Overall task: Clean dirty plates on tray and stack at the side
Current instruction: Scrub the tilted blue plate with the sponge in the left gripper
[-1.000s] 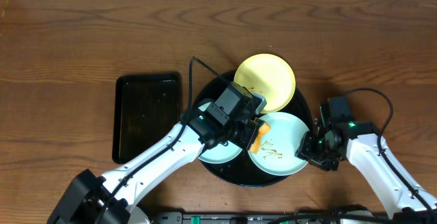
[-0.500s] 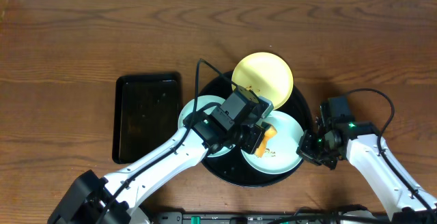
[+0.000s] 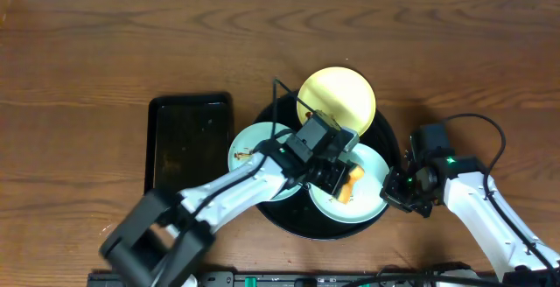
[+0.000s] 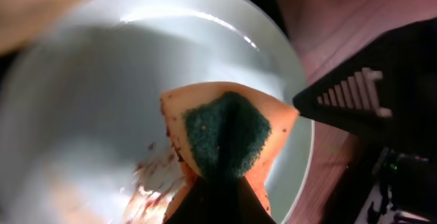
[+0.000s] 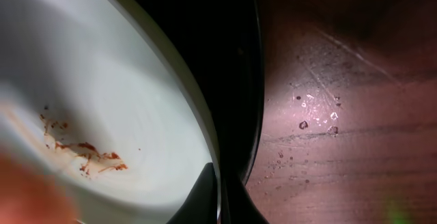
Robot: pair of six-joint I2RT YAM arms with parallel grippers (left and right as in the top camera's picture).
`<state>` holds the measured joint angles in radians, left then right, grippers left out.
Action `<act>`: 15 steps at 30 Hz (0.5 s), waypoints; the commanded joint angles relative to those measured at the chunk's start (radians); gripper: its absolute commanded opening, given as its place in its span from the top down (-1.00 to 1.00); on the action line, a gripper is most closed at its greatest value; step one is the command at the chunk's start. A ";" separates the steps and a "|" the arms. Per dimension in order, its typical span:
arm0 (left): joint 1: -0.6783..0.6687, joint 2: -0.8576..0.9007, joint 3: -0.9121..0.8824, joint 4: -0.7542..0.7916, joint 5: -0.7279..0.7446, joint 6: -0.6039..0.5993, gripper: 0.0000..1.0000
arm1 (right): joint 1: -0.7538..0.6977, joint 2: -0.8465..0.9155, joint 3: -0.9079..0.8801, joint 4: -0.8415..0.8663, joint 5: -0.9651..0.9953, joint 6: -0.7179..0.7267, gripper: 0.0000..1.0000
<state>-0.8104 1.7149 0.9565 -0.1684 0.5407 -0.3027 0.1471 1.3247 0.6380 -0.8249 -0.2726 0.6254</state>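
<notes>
The round black tray (image 3: pixel 293 219) holds three plates. A yellow plate (image 3: pixel 337 99) leans on its far rim, and one mint plate (image 3: pixel 254 151) lies at its left. My left gripper (image 3: pixel 343 180) is shut on an orange sponge (image 4: pixel 225 132) with a green scouring face, pressed onto the right mint plate (image 4: pixel 102 94). Brown smears (image 5: pixel 82 150) mark that plate. My right gripper (image 5: pixel 220 195) is shut on this plate's right rim (image 5: pixel 198 115), just inside the tray's raised edge (image 5: pixel 239 80). From overhead the right gripper (image 3: pixel 391 191) sits at the tray's right side.
A smaller black rectangular tray (image 3: pixel 188 151) lies left of the round one. Bare wooden table (image 3: pixel 105 59) surrounds everything, with water drops (image 5: pixel 317 115) beside the round tray. A black cable (image 3: pixel 477 121) loops over the right arm.
My left arm moved the sponge a little rightward over the right mint plate, uncovering the left mint plate. My right gripper's jaws closed on the right plate's rim.
</notes>
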 commanded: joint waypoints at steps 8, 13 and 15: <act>-0.063 0.064 0.015 0.205 0.181 -0.315 0.85 | -0.004 -0.005 -0.005 -0.003 0.014 0.018 0.97; -0.089 0.070 0.015 0.256 0.156 -0.405 0.85 | -0.004 -0.005 -0.005 -0.013 0.014 0.017 0.97; -0.089 0.079 0.013 0.227 0.115 -0.436 0.85 | -0.004 -0.005 -0.005 -0.017 0.015 0.017 0.97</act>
<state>-0.8963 1.7844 0.9573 0.0807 0.6842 -0.6525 0.1471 1.3247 0.6380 -0.8364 -0.2684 0.6254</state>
